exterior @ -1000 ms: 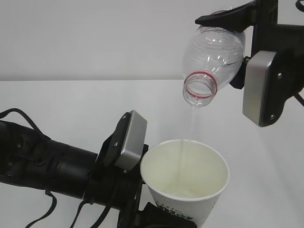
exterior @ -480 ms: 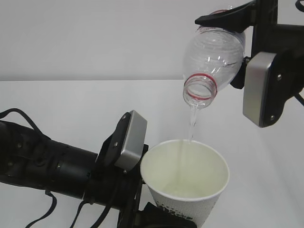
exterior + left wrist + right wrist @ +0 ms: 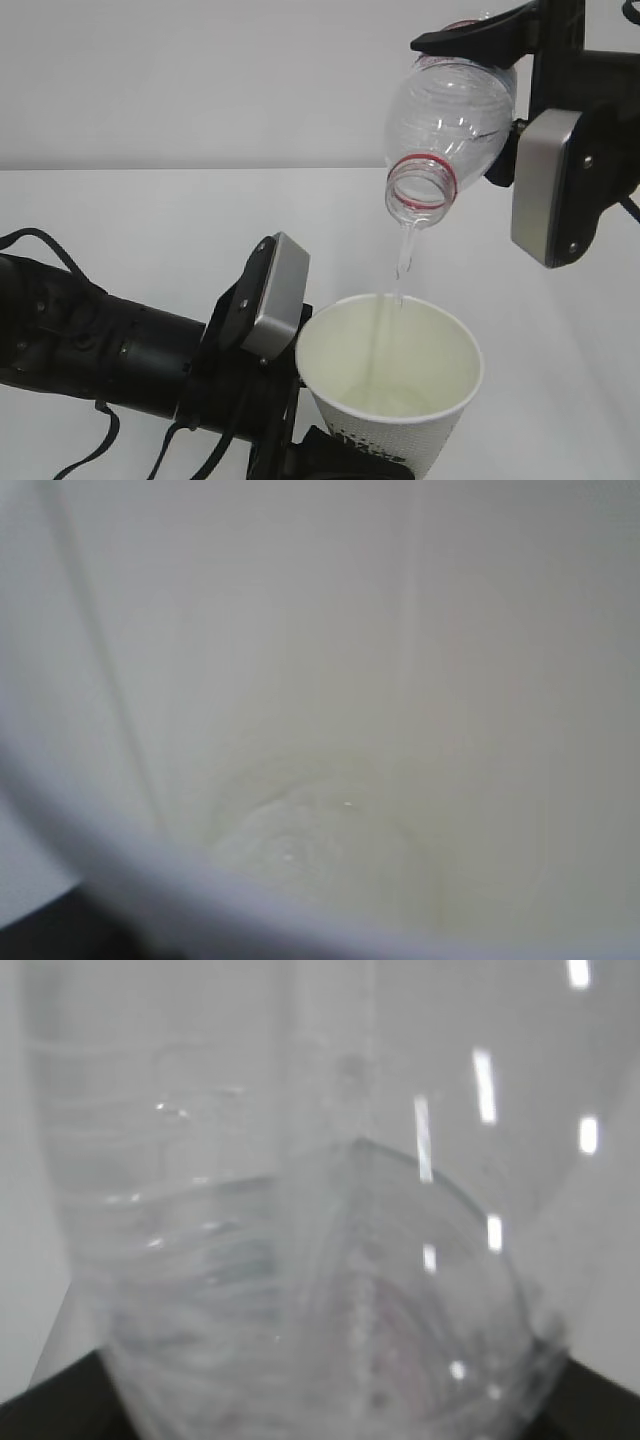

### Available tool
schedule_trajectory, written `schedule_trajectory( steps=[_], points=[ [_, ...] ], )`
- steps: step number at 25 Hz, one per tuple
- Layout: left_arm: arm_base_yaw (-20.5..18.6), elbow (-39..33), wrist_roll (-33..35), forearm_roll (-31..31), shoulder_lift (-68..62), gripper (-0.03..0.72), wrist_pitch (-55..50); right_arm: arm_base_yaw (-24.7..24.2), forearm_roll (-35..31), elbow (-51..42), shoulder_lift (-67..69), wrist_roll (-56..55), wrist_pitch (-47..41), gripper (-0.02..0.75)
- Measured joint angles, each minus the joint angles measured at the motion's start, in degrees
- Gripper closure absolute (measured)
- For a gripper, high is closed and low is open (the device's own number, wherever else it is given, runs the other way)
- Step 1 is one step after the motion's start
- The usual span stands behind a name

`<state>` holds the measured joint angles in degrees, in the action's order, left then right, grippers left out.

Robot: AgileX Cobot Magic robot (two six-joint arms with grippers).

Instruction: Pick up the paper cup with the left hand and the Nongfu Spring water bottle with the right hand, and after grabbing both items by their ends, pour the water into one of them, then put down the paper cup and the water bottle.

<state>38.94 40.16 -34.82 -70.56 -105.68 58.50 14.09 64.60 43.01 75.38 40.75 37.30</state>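
The paper cup (image 3: pixel 392 385) is held upright at the bottom centre of the exterior view, with my left gripper (image 3: pixel 322 445) shut on its lower part. Its cream inside fills the left wrist view, with a shallow pool of water (image 3: pixel 312 842) at the bottom. Above it, my right gripper (image 3: pixel 484 95) is shut on the Nongfu Spring water bottle (image 3: pixel 447 115). The bottle is tilted mouth-down, and its red neck ring (image 3: pixel 423 180) faces the cup. A thin stream of water (image 3: pixel 403 258) falls from the mouth into the cup. The clear bottle wall (image 3: pixel 300 1260) fills the right wrist view; its label is mostly hidden.
A white table top (image 3: pixel 150 215) runs behind both arms to a pale wall. The left arm's black body and cables (image 3: pixel 90 345) lie across the lower left. The right arm's grey plate (image 3: pixel 550 185) hangs at the right edge.
The stream from the bottle has thinned and looks broken just above the cup's rim. Neither arm, the cup nor the bottle has visibly moved.
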Motion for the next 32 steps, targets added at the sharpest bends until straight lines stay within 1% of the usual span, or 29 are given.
schedule_trajectory(
  steps=[15, 21, 32],
  points=[
    [0.0, 0.0, -0.1, 0.0, 0.0, 0.175, 0.0, 0.0, -0.1, 0.1, 0.0, 0.0, 0.0, 0.253],
    [0.0, 0.0, -0.1, 1.7, 0.0, 0.175, 0.0, 0.0, -0.2, 0.1, 0.0, 0.0, 0.0, 0.253],
    [0.0, 0.0, -0.1, 1.9, 0.0, 0.175, 0.0, 0.0, -0.2, 0.1, 0.0, 0.1, 0.0, 0.253]
  ],
)
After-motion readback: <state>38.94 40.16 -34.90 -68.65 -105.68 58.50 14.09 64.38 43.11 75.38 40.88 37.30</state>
